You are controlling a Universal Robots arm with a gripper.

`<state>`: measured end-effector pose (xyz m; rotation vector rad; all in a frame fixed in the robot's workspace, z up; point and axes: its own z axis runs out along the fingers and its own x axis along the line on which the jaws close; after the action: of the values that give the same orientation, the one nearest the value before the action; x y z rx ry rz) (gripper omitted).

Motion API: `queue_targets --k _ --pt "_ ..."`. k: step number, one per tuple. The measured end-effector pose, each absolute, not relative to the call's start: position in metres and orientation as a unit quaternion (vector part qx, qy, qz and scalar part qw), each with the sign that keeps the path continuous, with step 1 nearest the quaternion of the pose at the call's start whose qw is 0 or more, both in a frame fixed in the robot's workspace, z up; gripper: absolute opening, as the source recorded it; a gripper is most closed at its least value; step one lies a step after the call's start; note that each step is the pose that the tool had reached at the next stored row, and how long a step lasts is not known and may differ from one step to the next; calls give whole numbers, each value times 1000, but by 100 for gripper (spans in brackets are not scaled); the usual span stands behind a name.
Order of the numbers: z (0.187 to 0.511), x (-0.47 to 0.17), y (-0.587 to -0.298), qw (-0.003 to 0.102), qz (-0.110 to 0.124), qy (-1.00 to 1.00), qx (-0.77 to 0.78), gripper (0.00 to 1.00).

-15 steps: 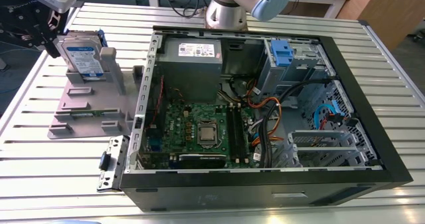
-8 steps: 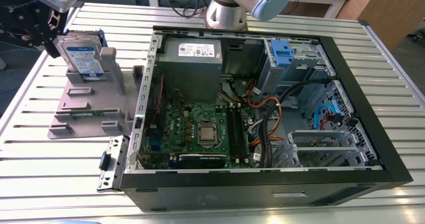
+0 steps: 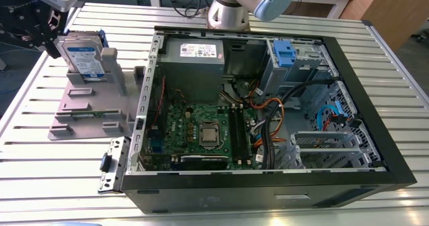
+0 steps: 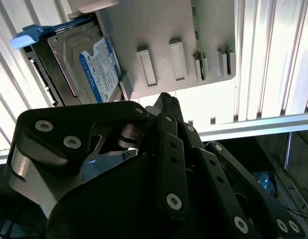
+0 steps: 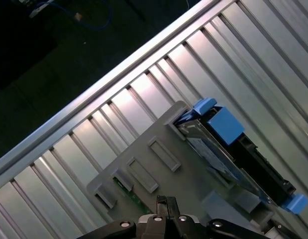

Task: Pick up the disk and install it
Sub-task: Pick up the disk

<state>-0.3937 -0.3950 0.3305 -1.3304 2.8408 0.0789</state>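
The disk [image 3: 84, 55] stands on edge in a grey fixture [image 3: 87, 110] on the slatted table, at the exterior view's left of the open computer case [image 3: 375, 115]. It is silver-grey with a white and blue label and a blue bracket around it. My black gripper [image 3: 48, 44] hangs just beyond the disk's left side, apart from it. In the second wrist view the gripper [image 4: 163, 99] has its fingers together, a short way from the disk [image 4: 94, 64]. The first wrist view has the gripper [image 5: 163, 201] over the fixture [image 5: 158, 169], with the disk [image 5: 228, 149] off to one side.
Inside the case lie a green motherboard [image 3: 201, 130], a grey power supply box [image 3: 194, 60], bundled cables [image 3: 268, 120] and a drive bay with a small blue clip [image 3: 284, 52]. The arm's base [image 3: 228, 10] stands behind the case. The table's edge rail [image 5: 94, 94] runs close to the fixture.
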Motion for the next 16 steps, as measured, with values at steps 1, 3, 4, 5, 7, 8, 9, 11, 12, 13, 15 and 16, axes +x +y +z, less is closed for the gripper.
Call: queue_targets --k 1,3,4,5,7,8,9,11,12,13,15,16 --pt "330 -394 -395 2 25 905 -425 11" --pt "331 -394 -395 2 25 904 -428 11" --pt "331 -394 -395 2 25 903 -429 11" --pt "331 -394 -395 2 25 902 -430 11" --pt "330 -394 -395 2 25 901 -432 11" --pt "330 -394 -395 2 25 901 -434 11" --pt "331 -394 -395 2 25 900 -435 11" --pt "331 -394 -395 1 25 899 -437 11" --pt "331 -394 -395 1 25 898 -438 11" --pt "330 -394 -395 1 25 898 -439 11" --pt "330 -394 -395 1 25 897 -442 11" --pt "331 -394 -395 1 25 896 -443 11"
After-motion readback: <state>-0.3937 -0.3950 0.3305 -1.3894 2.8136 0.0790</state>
